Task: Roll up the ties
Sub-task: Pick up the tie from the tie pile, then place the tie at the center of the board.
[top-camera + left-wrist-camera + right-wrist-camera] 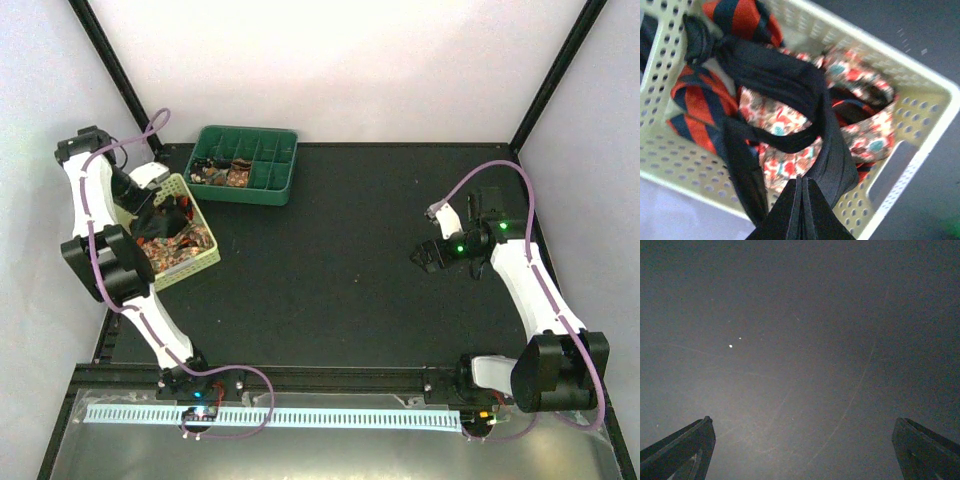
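Tie (782, 75) pinched in left tool (801, 182), over basket (922, 95)

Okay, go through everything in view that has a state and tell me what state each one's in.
left gripper: shut on the dark tie.
right gripper: open, holding nothing.
dark tie: pinched, unrolled, draped over the other ties.
striped ties: unrolled, tangled in the basket.
floral ties: unrolled, under the others.
green tray: partly filled.

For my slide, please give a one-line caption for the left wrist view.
Left end effector pinches a dark tie draped over striped ties and floral ties in a pale basket.
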Robot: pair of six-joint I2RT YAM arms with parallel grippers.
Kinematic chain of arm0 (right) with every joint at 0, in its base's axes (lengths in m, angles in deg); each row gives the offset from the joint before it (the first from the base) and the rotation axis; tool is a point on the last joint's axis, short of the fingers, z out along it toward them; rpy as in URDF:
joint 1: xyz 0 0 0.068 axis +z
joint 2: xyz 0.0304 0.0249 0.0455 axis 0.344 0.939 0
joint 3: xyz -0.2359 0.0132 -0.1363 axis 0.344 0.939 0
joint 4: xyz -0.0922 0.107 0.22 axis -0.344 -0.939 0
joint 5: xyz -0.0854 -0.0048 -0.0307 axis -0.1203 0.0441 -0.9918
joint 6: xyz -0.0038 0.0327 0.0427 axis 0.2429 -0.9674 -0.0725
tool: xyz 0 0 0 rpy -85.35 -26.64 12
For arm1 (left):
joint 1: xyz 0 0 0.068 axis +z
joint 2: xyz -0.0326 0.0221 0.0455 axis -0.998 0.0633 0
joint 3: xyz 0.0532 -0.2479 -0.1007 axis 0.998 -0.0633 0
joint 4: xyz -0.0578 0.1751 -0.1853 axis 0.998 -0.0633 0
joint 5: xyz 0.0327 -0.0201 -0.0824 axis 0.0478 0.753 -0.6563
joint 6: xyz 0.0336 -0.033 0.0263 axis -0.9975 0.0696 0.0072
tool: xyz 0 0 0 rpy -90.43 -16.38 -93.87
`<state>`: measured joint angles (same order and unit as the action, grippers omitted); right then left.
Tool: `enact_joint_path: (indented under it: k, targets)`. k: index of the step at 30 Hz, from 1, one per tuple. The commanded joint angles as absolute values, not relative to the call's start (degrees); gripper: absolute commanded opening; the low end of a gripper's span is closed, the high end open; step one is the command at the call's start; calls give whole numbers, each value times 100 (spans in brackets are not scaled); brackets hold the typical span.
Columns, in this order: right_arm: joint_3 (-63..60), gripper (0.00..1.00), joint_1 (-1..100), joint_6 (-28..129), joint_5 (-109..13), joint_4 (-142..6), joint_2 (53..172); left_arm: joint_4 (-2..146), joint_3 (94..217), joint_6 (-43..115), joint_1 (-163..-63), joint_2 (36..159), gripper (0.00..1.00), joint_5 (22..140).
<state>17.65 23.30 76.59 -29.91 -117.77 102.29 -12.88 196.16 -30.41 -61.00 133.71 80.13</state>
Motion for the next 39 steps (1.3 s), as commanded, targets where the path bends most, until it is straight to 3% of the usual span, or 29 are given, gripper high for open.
enact_joint_path:
  k: [1, 7, 20, 24, 34, 39]
  targets:
    - [1549, 100, 2302, 7649, -3003, -11785, 10184, -1893, 20012, -3103, -6426, 12802, 2, 6678]
    - [1449, 100, 2296, 7554, -2925, -11736, 10172, -1858, 20107, -2894, -7383, 11833, 2, 5921]
    - [1369, 100, 2178, 7513, -2929, -11807, 9788, -600, 20441, -1075, -10161, 11094, 2, 4721]
    - [1388, 100, 2058, 7504, -2915, -11838, 9651, 183, 19863, -452, -10385, 10894, 2, 4383]
    - [1557, 100, 1875, 7465, -2805, -11916, 9404, -774, 19605, -1340, -10440, 10539, 1, 4773]
    - [1579, 100, 1686, 7374, -2683, -11965, 9408, 91, 18792, -379, -11272, 10755, 2, 4578]
